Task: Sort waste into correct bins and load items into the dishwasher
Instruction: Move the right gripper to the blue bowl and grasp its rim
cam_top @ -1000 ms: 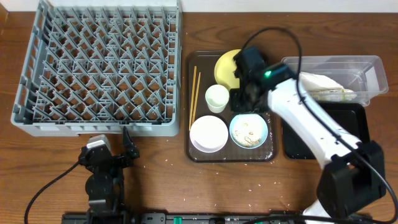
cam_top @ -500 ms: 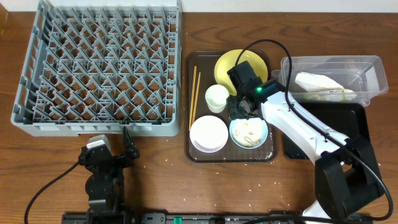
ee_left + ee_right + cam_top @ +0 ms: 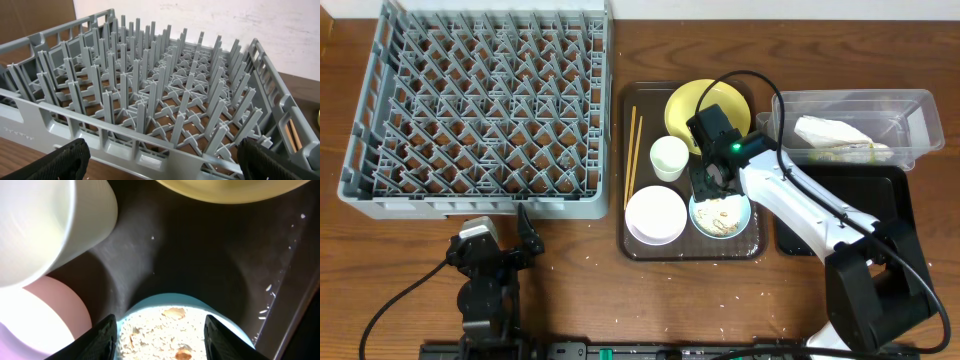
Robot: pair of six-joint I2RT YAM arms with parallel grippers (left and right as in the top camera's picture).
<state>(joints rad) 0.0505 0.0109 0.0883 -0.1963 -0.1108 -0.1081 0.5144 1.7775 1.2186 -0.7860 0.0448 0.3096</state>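
On the serving tray (image 3: 650,112), chopsticks (image 3: 631,158) run front to back.

On my overhead feed the table (image 3: 580,300) fills nearly the whole frame: mid-brown wood with the grain running left to right and a dull sheen instead of hard glare. The light looks soft and even to me, and the shadows falling on the wood are faint and close-lying. The left wrist camera shows the same brown top low in the frame, with a white wall (image 3: 225,20) behind it, matt and slightly mottled. At the upper left of that view a flat brown panel (image 3: 30,15) meets the wall along a straight edge; I can't tell what it belongs to.
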